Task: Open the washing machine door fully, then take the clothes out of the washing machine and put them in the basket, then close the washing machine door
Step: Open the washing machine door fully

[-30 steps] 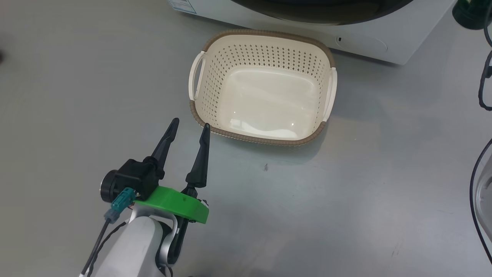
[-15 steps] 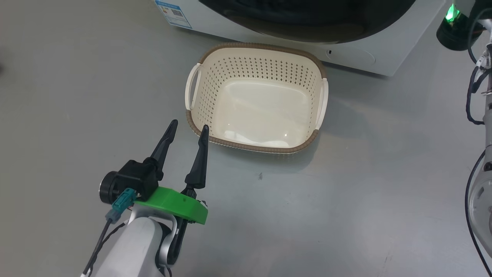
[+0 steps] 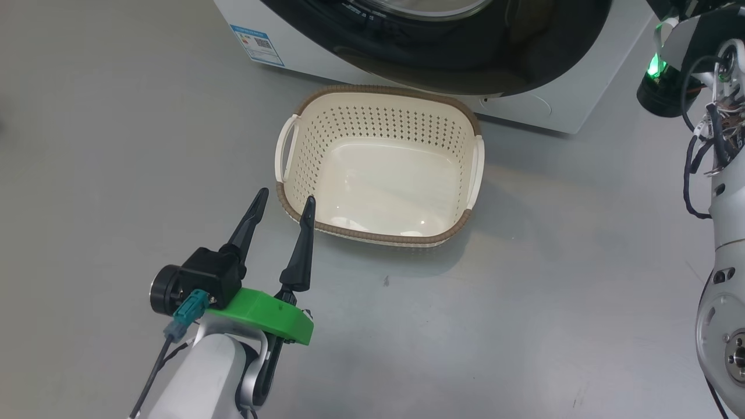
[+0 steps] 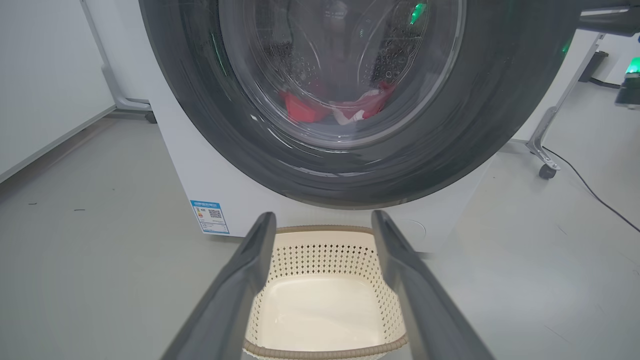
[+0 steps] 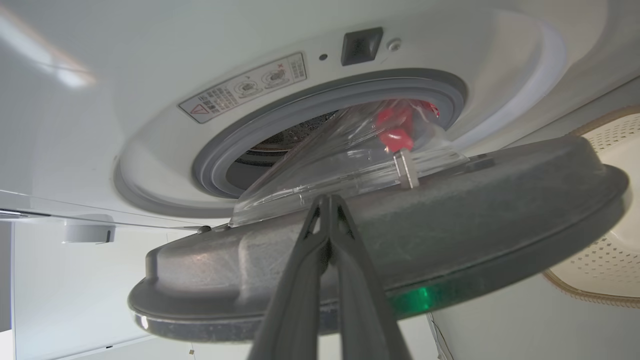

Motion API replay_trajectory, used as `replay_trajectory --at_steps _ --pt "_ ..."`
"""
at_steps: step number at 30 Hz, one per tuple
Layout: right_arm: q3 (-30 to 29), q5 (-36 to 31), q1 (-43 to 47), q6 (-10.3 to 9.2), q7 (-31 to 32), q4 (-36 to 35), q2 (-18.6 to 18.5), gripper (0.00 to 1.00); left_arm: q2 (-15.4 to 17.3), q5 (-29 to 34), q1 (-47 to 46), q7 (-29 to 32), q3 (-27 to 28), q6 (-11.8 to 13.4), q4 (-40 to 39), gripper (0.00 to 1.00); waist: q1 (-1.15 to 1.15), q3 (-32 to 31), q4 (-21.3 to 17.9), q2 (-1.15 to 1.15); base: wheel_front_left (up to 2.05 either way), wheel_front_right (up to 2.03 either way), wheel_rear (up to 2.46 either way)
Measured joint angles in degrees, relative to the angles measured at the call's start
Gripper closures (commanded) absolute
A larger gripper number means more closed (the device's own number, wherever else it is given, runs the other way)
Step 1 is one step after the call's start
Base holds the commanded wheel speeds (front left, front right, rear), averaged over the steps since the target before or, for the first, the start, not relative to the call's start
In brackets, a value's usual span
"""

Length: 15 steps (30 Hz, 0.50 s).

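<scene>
Holding the left gripper [image 3: 287,195] well above the grey floor [image 3: 116,145], fingers spread wide and pinching nothing, tips higher than the basket [image 3: 378,91]. Seeing that cream perforated basket lying empty on the floor, right before the washing machine [image 3: 559,110] and near its blue label sticker [image 3: 258,43]. Pressing the right gripper [image 5: 327,200] fingers tightly together, nothing between them, tips lying at the grey inner face of the washing machine door [image 5: 450,215]; contact impossible to tell. Finding the door standing ajar, swung partway off the grey rubber gasket [image 5: 320,97]. Glimpsing the clothes [image 4: 300,107], red with a white patch, lying low inside the drum behind the bulging glass bowl [image 5: 325,165].
</scene>
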Motion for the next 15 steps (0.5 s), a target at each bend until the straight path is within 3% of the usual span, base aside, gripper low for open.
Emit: replay_trajectory --at_steps 15 --pt "-0.1 0.1 1.3 0.07 0.3 -1.1 0.8 1.0 0.0 0.4 0.9 0.0 0.1 0.0 0.1 0.0 0.0 -1.2 -0.9 0.0 0.0 0.0 0.0"
